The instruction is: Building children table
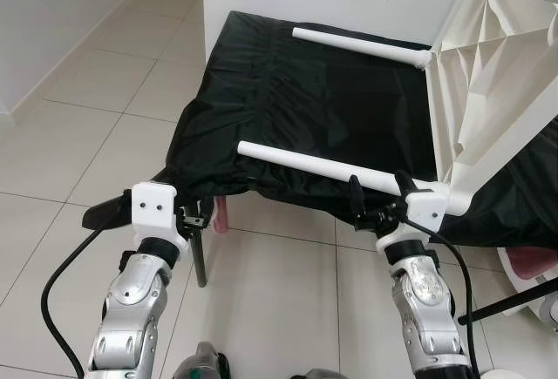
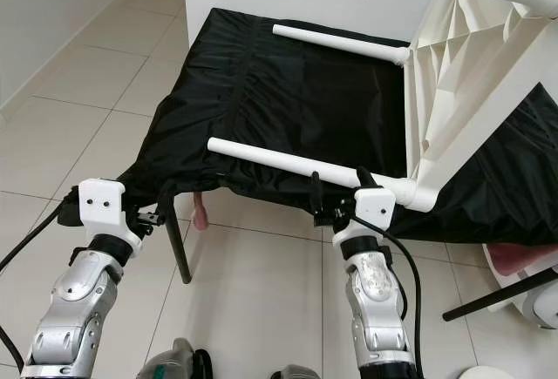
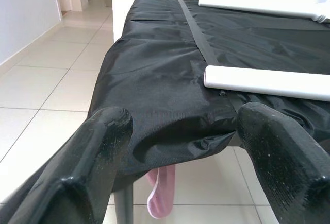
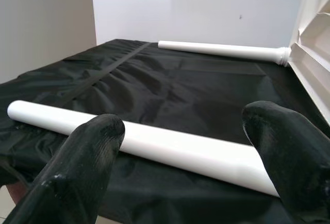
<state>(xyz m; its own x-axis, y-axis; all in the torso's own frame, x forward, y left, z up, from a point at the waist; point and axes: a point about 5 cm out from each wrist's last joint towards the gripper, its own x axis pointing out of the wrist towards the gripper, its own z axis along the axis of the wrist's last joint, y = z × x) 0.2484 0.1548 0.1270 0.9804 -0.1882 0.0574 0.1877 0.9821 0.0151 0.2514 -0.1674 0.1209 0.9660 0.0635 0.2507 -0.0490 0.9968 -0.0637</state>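
A: What's closest to the cam?

B: The two silver arms, low in the head views. Left gripper (image 1: 199, 219) sits at the front left corner of the black cloth (image 1: 296, 100), right gripper (image 1: 377, 200) at the near white leg (image 1: 318, 168).

A: Fingers?

B: Both sets spread apart. In the right wrist view the right fingers (image 4: 87, 154) stand on either side of the near leg, which runs across the gap btwn them, just beyond the tips. Can't tell if they touch it. In the left wrist view the left fingers (image 3: 90, 157) frame the drooping cloth edge, w/ the free end of that same leg just past them on the cloth.

A: And the kids' table itself?

B: The white tabletop (image 1: 488, 118) stands on its side on the cloth-covered table (image 2: 183, 261). Two legs stick out from it, lying across the cloth: the near one, and the far leg (image 1: 362, 46) at the back, well apart from both grippers.

A: Anything else?

B: Pale floor tiles (image 1: 78, 118), a black cable (image 1: 52, 296) off the left arm, sth pink (image 3: 161, 193) under the cloth edge.
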